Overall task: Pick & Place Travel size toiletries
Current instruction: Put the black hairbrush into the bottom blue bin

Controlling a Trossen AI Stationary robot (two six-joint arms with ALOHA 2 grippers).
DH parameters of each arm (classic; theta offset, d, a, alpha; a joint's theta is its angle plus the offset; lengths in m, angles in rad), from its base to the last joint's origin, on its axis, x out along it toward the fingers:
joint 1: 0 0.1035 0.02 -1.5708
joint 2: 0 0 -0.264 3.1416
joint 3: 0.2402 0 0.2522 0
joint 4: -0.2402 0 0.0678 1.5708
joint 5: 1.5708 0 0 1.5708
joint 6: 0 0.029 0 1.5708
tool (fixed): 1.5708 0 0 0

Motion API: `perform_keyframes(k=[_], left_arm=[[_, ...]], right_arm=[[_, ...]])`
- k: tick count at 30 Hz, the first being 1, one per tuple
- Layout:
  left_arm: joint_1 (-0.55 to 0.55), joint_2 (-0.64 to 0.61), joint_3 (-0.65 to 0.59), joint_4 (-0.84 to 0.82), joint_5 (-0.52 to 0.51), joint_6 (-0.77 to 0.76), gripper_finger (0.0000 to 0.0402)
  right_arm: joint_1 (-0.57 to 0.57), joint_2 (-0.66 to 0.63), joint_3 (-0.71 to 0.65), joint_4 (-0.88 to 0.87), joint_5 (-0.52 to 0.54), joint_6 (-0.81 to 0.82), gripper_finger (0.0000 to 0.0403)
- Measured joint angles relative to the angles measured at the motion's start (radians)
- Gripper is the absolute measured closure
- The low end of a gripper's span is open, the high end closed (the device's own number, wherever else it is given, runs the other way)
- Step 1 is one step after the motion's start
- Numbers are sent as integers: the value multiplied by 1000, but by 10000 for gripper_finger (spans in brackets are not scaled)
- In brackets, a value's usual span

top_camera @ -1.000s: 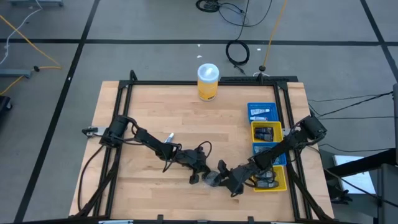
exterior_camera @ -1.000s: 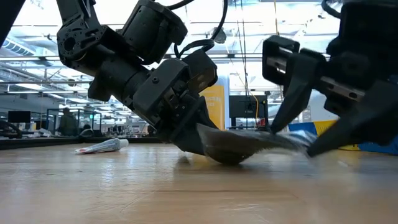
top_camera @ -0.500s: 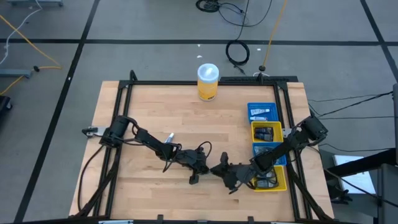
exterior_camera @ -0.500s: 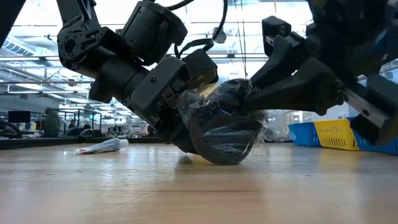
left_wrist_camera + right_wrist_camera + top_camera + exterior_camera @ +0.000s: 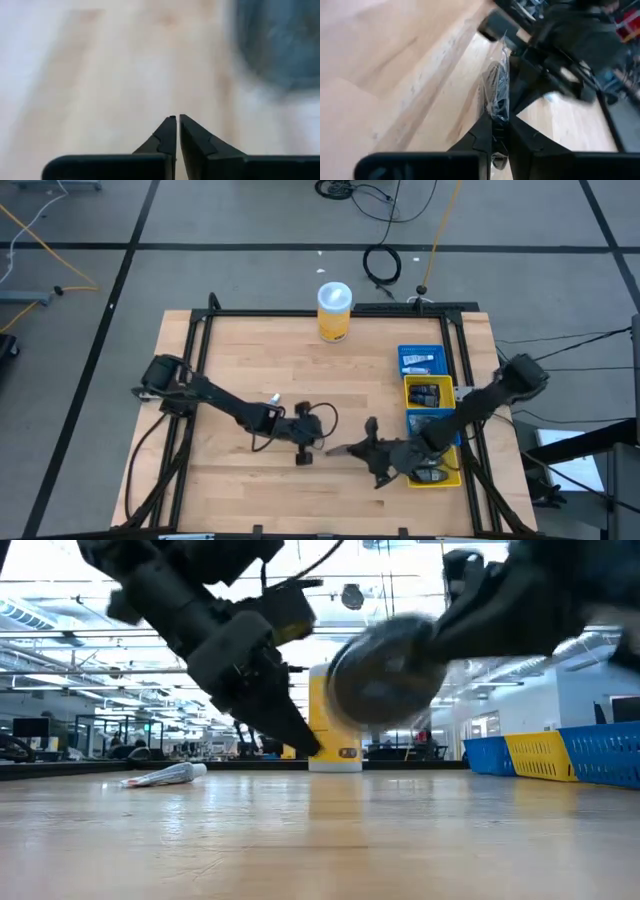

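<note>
Plastic-wrapped packet is pinched by its edge in your right gripper (image 5: 499,131); it may slip. Left gripper (image 5: 177,121) is closed, empty.

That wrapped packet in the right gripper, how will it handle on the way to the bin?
The right gripper pinches the edge of the packet itself, so it will probably stick out and not dangle. The wrap looks thin and crinkly, so it may slip or tear. The packet looks round and flat, so if dropped it may roll across the table.
</note>
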Motion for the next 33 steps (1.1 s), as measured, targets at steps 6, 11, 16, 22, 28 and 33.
perform_keyframes(k=[6,11,16,22,28,33], left_arm=[[-41,-47,-1,-100,-221,-39,389],[-66,-36,-1,-110,-254,-40,400],[-72,-35,-1,-109,-260,-46,386],[-72,-35,-1,-105,-273,-46,384],[-72,-35,0,-103,-273,-46,399],[-71,-35,0,-100,-273,-45,389]], right_arm=[[56,-293,1,-376,105,369,368],[125,-548,1,-744,106,840,375],[219,-740,1,-1079,104,1316,375],[296,-833,1,-1379,98,1663,378],[302,-847,1,-1632,4,1907,376],[302,-847,2,-1699,-54,1993,376]])
